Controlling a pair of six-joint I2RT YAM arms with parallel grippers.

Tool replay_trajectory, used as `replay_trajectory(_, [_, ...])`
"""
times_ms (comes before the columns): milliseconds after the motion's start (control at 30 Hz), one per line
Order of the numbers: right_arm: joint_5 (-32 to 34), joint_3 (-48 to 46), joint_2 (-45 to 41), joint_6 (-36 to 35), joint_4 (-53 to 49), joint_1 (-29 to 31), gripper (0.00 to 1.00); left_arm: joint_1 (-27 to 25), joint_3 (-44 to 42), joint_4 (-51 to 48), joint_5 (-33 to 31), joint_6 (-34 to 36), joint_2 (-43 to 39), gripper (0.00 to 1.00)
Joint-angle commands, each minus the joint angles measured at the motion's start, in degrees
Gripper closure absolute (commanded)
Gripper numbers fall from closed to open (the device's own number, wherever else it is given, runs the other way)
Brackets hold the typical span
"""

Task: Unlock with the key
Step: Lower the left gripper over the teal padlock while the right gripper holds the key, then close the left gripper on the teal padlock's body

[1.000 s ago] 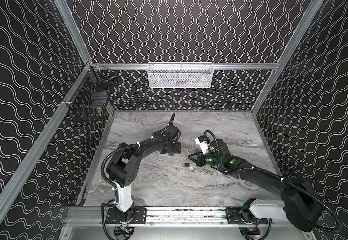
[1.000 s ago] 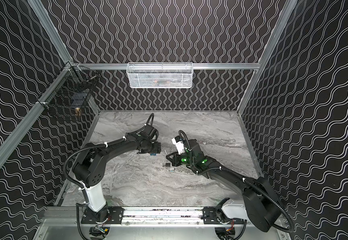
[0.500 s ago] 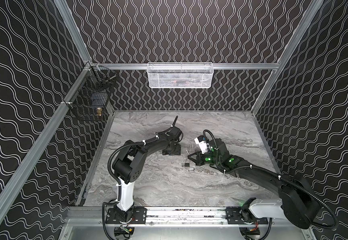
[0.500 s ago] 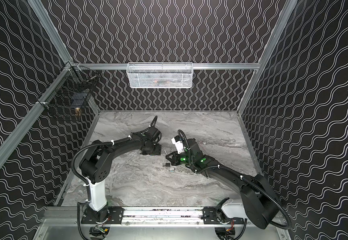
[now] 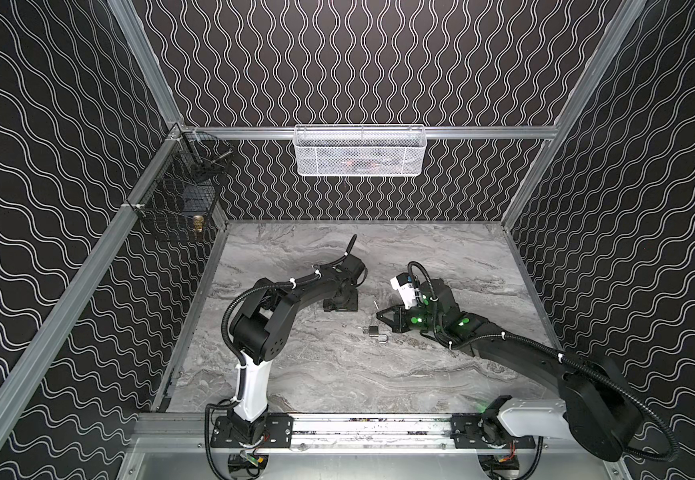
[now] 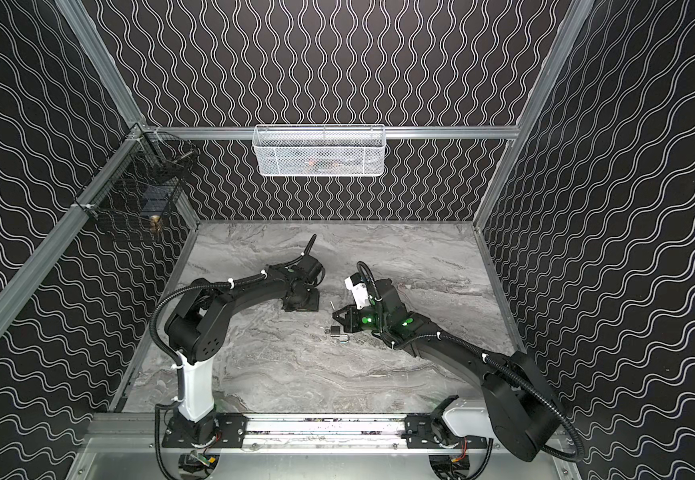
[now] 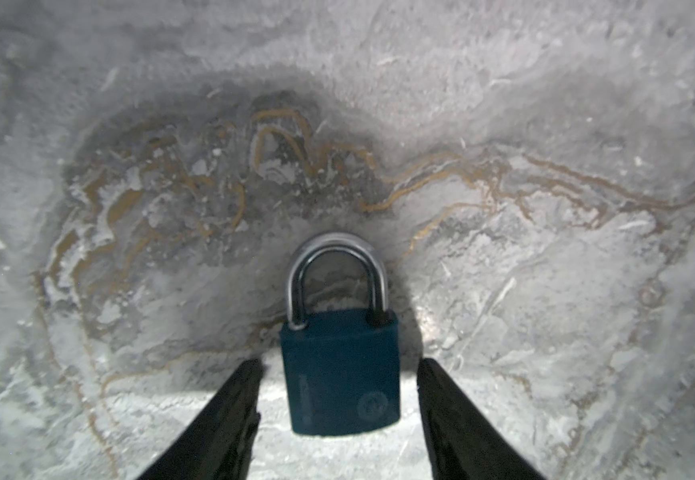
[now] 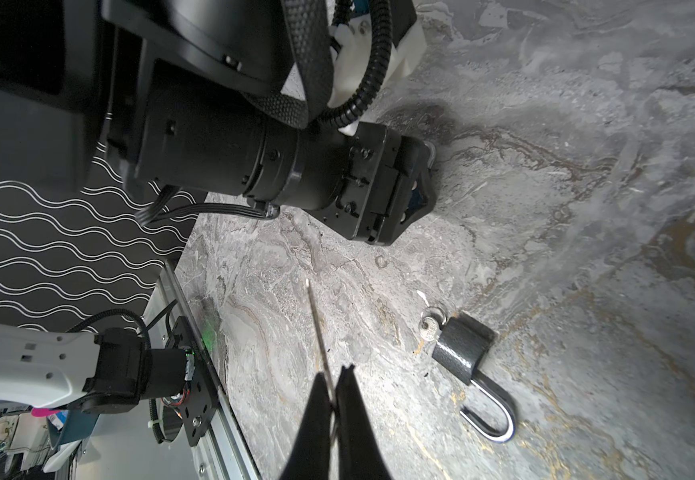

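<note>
Blue padlock [image 7: 339, 374]: lying flat, shackle closed. Black padlock [image 8: 462, 349]: lying flat, shackle standing open, ringed key [image 8: 428, 330] sitting in keyhole. Slim key [image 8: 318, 332]: being pinched by right gripper [image 8: 334, 370].

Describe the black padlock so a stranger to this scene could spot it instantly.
On the marble table, look beside the right gripper, near the middle. The black padlock lies flat, a key in its base; the other padlock is blue and sits between the left gripper's fingers.
</note>
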Motion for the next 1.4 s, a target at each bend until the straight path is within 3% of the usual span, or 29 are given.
replay_trajectory(0, [-0.01,0.07,0.03,0.36,1.25,0.01,1.0,-0.36,-0.19,-1.42,0.84,-2.19,0.89,0.38])
replay_trajectory(833, [-0.37,-0.5,-0.34,0.37,1.95,-0.05,1.0,-1.54,-0.97,-2.17,-2.68,-2.9,2.23,0.53])
replay_trajectory(1167, [-0.97,-0.34,0.01,0.63,2.21,-0.05,1.0,-1.54,-0.45,-2.77,-3.57,-2.18,0.52,0.68])
replay_trajectory(1367, [-1.32,-0.55,-0.17,0.9,2.17,-0.06,1.0,-1.62,-0.55,-2.14,-4.09,-2.33,-2.86,0.71])
